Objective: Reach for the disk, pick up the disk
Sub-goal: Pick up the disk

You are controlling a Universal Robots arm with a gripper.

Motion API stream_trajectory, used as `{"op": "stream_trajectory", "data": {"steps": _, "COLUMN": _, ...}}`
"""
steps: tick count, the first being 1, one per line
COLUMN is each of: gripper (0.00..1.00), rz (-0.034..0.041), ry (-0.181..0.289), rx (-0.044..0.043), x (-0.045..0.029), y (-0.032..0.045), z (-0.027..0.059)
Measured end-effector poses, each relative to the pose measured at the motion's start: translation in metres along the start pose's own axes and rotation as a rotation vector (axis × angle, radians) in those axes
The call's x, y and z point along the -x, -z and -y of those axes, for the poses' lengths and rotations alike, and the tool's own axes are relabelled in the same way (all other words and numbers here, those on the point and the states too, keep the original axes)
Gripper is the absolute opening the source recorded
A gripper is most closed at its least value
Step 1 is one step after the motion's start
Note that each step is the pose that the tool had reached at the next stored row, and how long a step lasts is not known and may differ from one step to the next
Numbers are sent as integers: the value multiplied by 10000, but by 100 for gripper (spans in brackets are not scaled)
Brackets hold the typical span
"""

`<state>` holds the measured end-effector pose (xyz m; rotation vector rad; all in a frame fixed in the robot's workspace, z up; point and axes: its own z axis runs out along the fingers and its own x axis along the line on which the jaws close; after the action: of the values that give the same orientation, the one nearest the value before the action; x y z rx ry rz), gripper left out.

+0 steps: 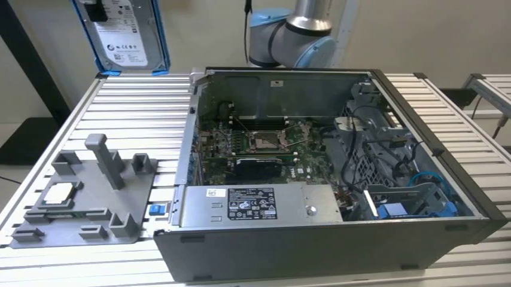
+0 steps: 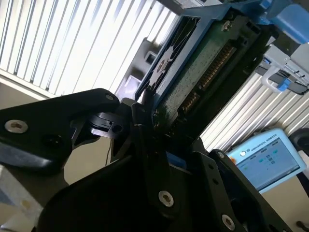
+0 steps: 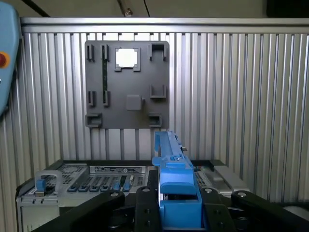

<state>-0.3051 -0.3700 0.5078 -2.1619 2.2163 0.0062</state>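
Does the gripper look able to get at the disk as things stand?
Yes, apparently. In both wrist views the gripper seems closed on the disk, with nothing between them. The exterior view shows it held upright above the table.

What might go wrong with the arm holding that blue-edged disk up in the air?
1. The gripper clamps the disk across its flat faces. If the grip slips, the disk might drop onto the metal table.
2. In the second wrist view, the disk's bare circuit board sits close to the fingers, so it might get scraped.
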Motion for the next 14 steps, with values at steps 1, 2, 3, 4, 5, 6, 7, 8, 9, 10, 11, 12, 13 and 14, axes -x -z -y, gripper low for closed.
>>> {"op": "stream_trajectory", "data": {"steps": 1, "gripper": 0, "rz": 0, "ry": 0, "rx": 0, "x": 1, "y": -1, "z": 32}}
{"op": "stream_trajectory", "data": {"steps": 2, "gripper": 0, "rz": 1, "ry": 0, "rx": 0, "x": 1, "y": -2, "z": 63}}
{"op": "stream_trajectory", "data": {"steps": 3, "gripper": 0, "rz": 0, "ry": 0, "rx": 0, "x": 2, "y": -3, "z": 95}}
{"op": "stream_trajectory", "data": {"steps": 4, "gripper": 0, "rz": 0, "ry": -1, "rx": 0, "x": 3, "y": -4, "z": 131}}
{"op": "stream_trajectory", "data": {"steps": 5, "gripper": 0, "rz": 0, "ry": -1, "rx": 0, "x": 4, "y": -5, "z": 163}}
{"op": "stream_trajectory", "data": {"steps": 6, "gripper": 0, "rz": 0, "ry": 0, "rx": 0, "x": 5, "y": -6, "z": 196}}
{"op": "stream_trajectory", "data": {"steps": 7, "gripper": 0, "rz": 0, "ry": -1, "rx": 0, "x": 6, "y": -7, "z": 225}}
{"op": "stream_trajectory", "data": {"steps": 8, "gripper": 0, "rz": 0, "ry": 0, "rx": 1, "x": 6, "y": -7, "z": 255}}
{"op": "stream_trajectory", "data": {"steps": 9, "gripper": 0, "rz": 0, "ry": 0, "rx": 1, "x": 7, "y": -8, "z": 284}}
{"op": "stream_trajectory", "data": {"steps": 10, "gripper": 0, "rz": 0, "ry": 1, "rx": 0, "x": 7, "y": -9, "z": 313}}
{"op": "stream_trajectory", "data": {"steps": 11, "gripper": 0, "rz": 1, "ry": 0, "rx": 0, "x": 8, "y": -10, "z": 340}}
{"op": "stream_trajectory", "data": {"steps": 12, "gripper": 0, "rz": 0, "ry": -2, "rx": 0, "x": 9, "y": -11, "z": 371}}
{"op": "stream_trajectory", "data": {"steps": 13, "gripper": 0, "rz": 1, "ry": -1, "rx": 0, "x": 10, "y": -12, "z": 401}}
{"op": "stream_trajectory", "data": {"steps": 14, "gripper": 0, "rz": 1, "ry": -1, "rx": 0, "x": 11, "y": -13, "z": 432}}
